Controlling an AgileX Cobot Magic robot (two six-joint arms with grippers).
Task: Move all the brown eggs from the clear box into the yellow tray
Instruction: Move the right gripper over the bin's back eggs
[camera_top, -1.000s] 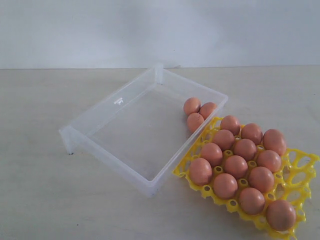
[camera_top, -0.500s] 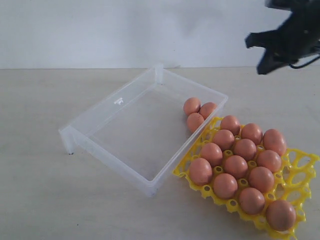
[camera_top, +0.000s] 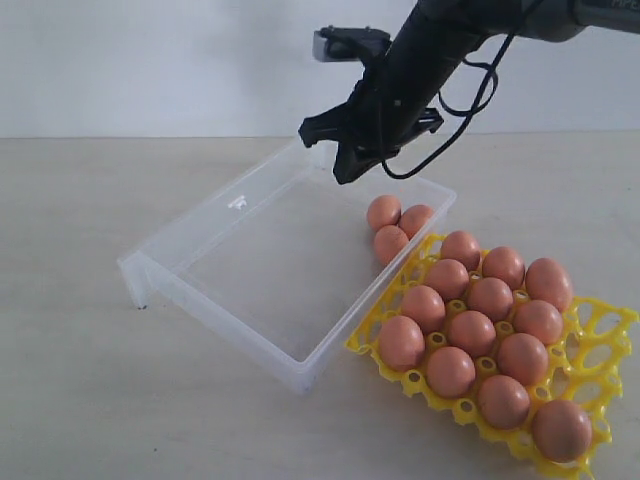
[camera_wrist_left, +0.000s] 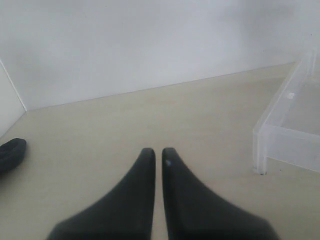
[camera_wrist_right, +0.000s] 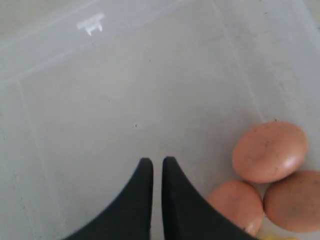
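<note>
13 brown eggs sit in yellow tray, 3 remain clustered in clear box at corner nearest tray; right gripper clenched, empty, above them; left gripper clenched, empty, outside box.

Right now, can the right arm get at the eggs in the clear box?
Probably yes. The right gripper hangs shut above the clear box, the three brown eggs lie uncovered in its corner, nothing between; jaws must open first.
</note>
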